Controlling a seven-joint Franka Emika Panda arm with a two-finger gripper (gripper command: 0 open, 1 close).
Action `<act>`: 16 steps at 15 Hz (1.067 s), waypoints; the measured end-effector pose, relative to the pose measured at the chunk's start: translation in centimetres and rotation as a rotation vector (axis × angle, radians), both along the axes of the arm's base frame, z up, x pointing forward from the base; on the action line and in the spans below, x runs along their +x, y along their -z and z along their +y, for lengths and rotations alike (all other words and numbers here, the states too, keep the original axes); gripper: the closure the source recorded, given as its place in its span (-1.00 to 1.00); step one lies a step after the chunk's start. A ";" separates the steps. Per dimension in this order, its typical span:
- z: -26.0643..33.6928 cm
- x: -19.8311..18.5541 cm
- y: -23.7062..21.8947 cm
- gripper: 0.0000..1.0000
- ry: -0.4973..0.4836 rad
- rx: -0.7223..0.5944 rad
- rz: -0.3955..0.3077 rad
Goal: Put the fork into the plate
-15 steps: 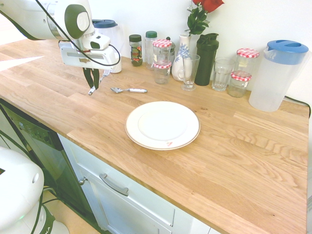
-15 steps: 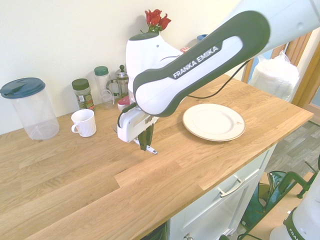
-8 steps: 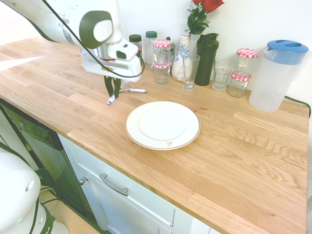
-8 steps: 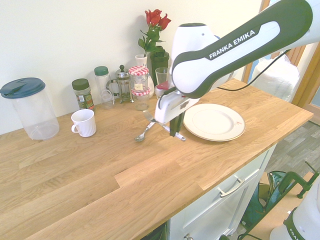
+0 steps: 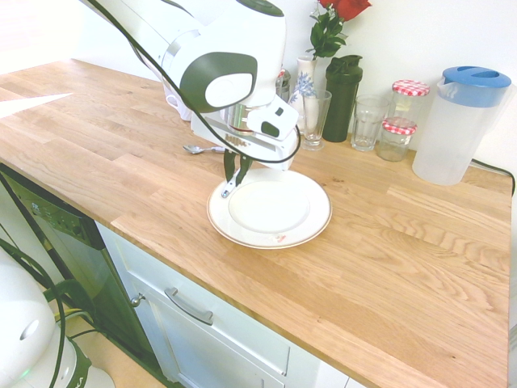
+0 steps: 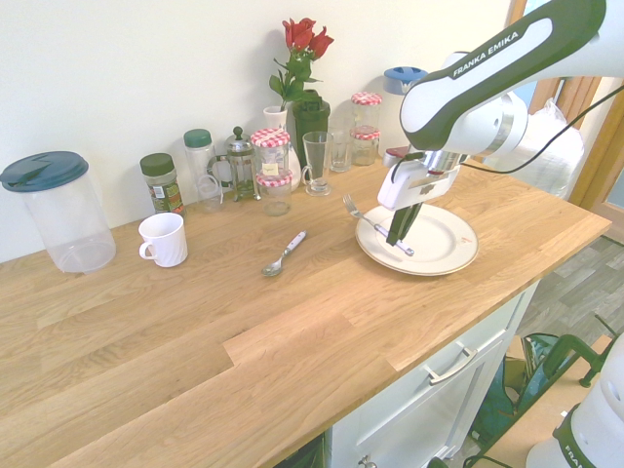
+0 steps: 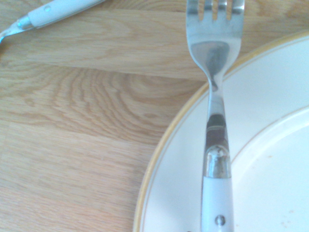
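My gripper (image 5: pixel 234 167) is shut on the fork (image 5: pixel 230 187) and holds it a little above the near-left edge of the white plate (image 5: pixel 283 212). In the second exterior view the fork (image 6: pixel 375 227) slants from the gripper (image 6: pixel 399 225), tines pointing out past the rim toward the glasses, handle end low over the plate (image 6: pixel 441 244). The wrist view shows the fork (image 7: pixel 215 92) with silver tines over bare wood and a white handle over the plate (image 7: pixel 270 159), whose rim has a thin brownish line.
A spoon (image 6: pixel 283 255) lies on the wooden counter left of the plate, its handle (image 7: pixel 53 9) showing in the wrist view. Jars, glasses, a rose vase (image 5: pixel 305 97) and a blue-lidded pitcher (image 5: pixel 459 121) line the wall. A white mug (image 6: pixel 163 239) stands farther along.
The arm has carried the fork across the counter, past the spoon, from the open wood to over the plate's edge. The spoon and plate have stayed put.
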State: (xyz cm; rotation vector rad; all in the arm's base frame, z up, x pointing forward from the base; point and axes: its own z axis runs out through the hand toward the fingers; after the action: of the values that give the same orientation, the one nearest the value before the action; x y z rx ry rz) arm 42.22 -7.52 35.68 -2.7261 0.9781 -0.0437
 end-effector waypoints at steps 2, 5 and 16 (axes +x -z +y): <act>-0.6 0.5 1.0 1.00 0.009 0.003 0.020; -1.2 1.1 1.7 1.00 0.021 0.003 0.036; -3.3 1.1 1.9 -1.00 0.121 -0.041 0.079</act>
State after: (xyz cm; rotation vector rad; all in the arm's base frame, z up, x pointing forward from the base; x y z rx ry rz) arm 43.33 -10.86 33.80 -2.7212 1.1763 0.0232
